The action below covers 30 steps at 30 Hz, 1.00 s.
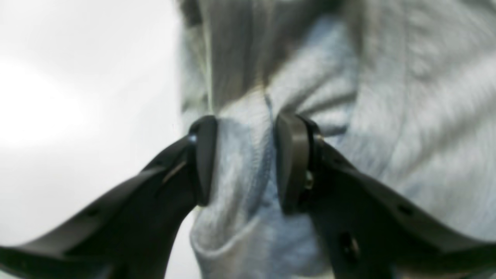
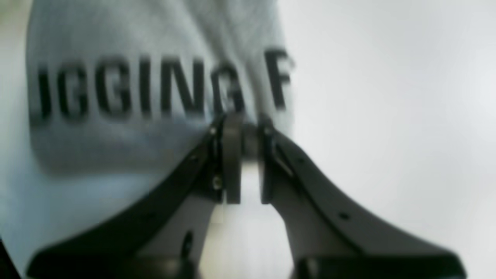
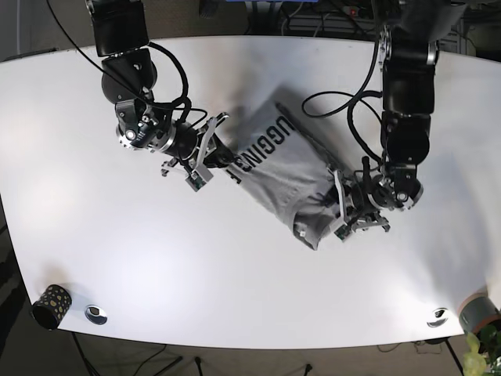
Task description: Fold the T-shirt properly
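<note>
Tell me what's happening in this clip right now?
A two-armed robot is folding a grey T-shirt on a white table. The left gripper has its jaws part open around a bunched fold of fabric at one end. The right gripper grips the shirt's edge beside the printed lettering at the other. The shirt lies partly folded and diagonal between the arms, rumpled near the left gripper.

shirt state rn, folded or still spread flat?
Partly folded. The T-shirt is a narrow, creased band on the table, held by the right gripper at one end, with the left gripper part open at the other.
</note>
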{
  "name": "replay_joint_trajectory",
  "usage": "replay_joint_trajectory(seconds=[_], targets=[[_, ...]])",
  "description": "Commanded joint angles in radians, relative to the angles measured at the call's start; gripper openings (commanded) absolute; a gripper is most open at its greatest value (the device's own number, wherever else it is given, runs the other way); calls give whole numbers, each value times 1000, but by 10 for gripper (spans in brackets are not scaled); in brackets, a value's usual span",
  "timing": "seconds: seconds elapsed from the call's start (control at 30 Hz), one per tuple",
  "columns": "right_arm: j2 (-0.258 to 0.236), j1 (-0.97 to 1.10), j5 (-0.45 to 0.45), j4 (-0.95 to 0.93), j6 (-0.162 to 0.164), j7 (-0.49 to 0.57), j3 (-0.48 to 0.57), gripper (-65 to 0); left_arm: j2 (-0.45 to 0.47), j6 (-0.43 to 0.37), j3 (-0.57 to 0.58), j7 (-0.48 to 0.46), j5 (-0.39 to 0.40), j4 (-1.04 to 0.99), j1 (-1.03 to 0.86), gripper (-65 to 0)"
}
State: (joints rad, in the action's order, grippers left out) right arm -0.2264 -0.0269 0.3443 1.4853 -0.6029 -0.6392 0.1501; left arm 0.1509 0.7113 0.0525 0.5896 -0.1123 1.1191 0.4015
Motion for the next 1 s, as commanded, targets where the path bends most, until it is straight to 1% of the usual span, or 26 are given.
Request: replay_joint_trajectory(seconds=[0.0, 0.07, 0.1, 0.2, 0.3, 0.37, 0.43, 0.53, 0.63, 0.7, 0.73, 0.83, 0.9, 0.97], targets=[[26, -1, 6, 18, 1, 9, -4, -590, 8, -13, -4, -12, 7, 16, 57, -419], [55, 9, 6, 18, -1, 9, -2, -590, 8, -13, -6, -10, 7, 17, 93, -419], [68, 11, 6, 18, 1, 9, 15, -590, 8, -13, -7, -10, 7, 25, 106, -419], [84, 9, 6, 18, 7, 9, 119, -590, 17, -13, -9, -9, 7, 97, 115, -419], [97, 5, 11, 19, 8, 9, 181, -591, 46, -13, -10, -9, 7, 192, 113, -419], [115, 2, 16, 19, 8, 9, 182, -591, 49, -13, -12, -4, 7, 232, 99, -419], [124, -8, 6, 47, 8, 9, 150, -591, 68, -13, -27, 23, 7, 292, 64, -419], [120, -32, 6, 64, 8, -12, 82, -591, 75, -13, -73, 69, 7, 375, 7, -419], [118, -89, 6, 61, 7, -54, -16, -590, 71, -13, -119, 76, 7, 441, -65, -419], [106, -117, 6, 44, 7, -61, -51, -588, 71, -13, -144, 76, 7, 473, -108, -419], [84, -138, 6, 22, 7, -64, -57, -588, 69, -13, -162, 76, 7, 496, -137, -419], [49, -199, 6, -71, 5, -63, -37, -588, 42, -13, -190, 71, 7, 545, -198, -419], [43, -224, 6, -143, 2, -55, -22, -590, 19, -13, -227, 73, 6, 582, -233, -419], [45, -230, 6, -194, 1, -23, -1, -590, -9, -13, -268, 71, 6, 609, -263, -419]])
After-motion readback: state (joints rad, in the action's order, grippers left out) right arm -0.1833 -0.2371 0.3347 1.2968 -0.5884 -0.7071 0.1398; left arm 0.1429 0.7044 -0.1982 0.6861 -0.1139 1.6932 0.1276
